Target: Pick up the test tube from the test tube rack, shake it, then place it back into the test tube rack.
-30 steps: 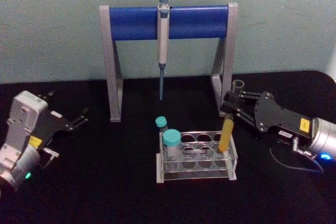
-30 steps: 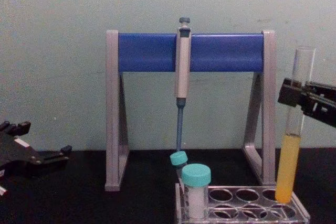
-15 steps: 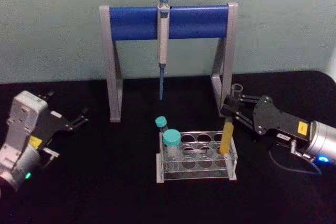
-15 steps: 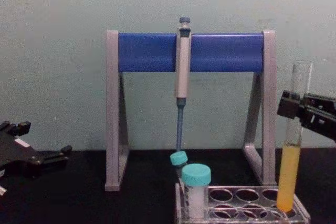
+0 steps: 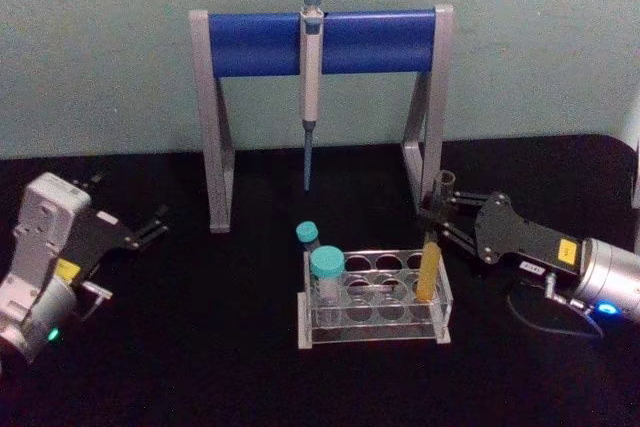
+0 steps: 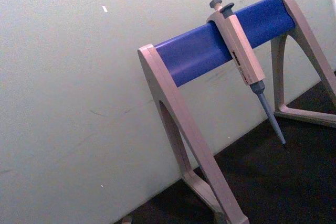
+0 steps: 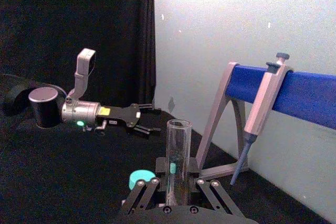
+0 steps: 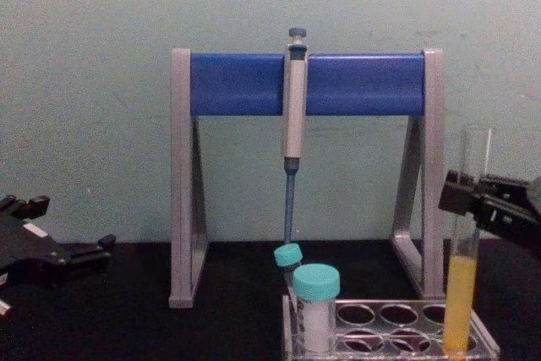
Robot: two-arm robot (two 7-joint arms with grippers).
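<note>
My right claw reaches in from the right side of the black tabletop and is clamped on the tall, slim, clear glass test tube, gripping its bare upper part well above the yellow liquid. The tube stands upright. Its yellow lower end sits down in a hole at the right end of the low clear plastic test tube rack; I cannot tell which row.

From my chest camera, the tube rises at the rack's right end, with my right claw around it near mid-height.

At the rack's left end stand a short, wide vial and a slimmer, leaning tube, both with teal caps.

Behind the rack is a tall grey stand with a blue crossbar, and a grey pipette hangs from the bar's middle.

My left claw rests low at the table's left side, well apart from the rack, its fingers spread and holding nothing.
</note>
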